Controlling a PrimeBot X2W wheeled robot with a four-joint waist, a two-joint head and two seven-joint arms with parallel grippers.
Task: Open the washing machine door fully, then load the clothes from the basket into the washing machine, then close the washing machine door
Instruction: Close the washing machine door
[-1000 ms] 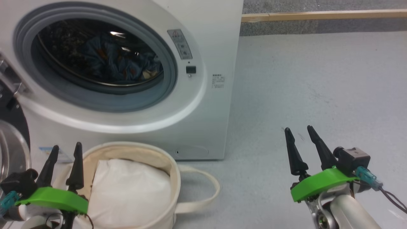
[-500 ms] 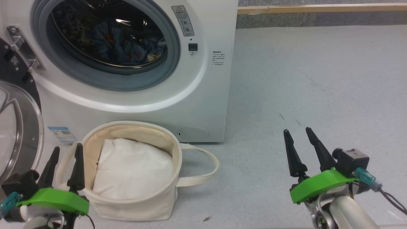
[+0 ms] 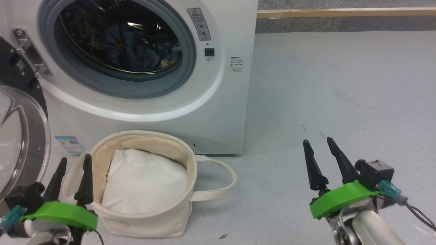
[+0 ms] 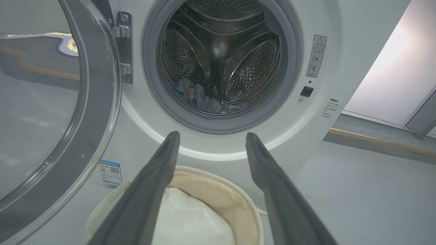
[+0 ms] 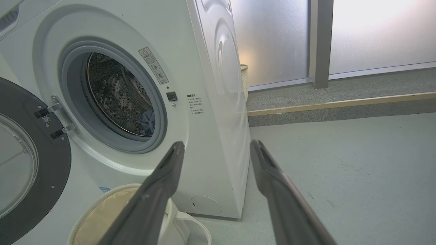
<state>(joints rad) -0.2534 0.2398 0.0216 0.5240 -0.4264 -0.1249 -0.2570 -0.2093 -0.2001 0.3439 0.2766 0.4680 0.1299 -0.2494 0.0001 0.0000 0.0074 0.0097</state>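
The white washing machine [image 3: 224, 102] stands at the upper left, and its door [image 3: 20, 136] hangs swung open at the left edge. Blue clothes [image 3: 136, 51] with orange print lie inside the steel drum [image 4: 238, 61]; they are also visible as clothes [image 4: 201, 100] low in the drum in the left wrist view. The cream basket [image 3: 177, 217] sits on the floor in front of the machine with white clothes [image 3: 143, 183] inside. My left gripper [image 3: 75, 161] is open beside the basket's left rim. My right gripper [image 3: 317, 142] is open over bare floor to the right.
Grey floor [image 3: 340, 85] stretches to the right of the machine. A wooden strip [image 3: 340, 13] edges a raised step at the back. The basket's loop handle [image 3: 228, 177] sticks out toward the right. Frosted panels [image 5: 374, 30] stand behind the step.
The head camera has shifted, so the machine and basket sit higher and slightly further right in the picture, with more of the open door showing. Both grippers stay open and still.
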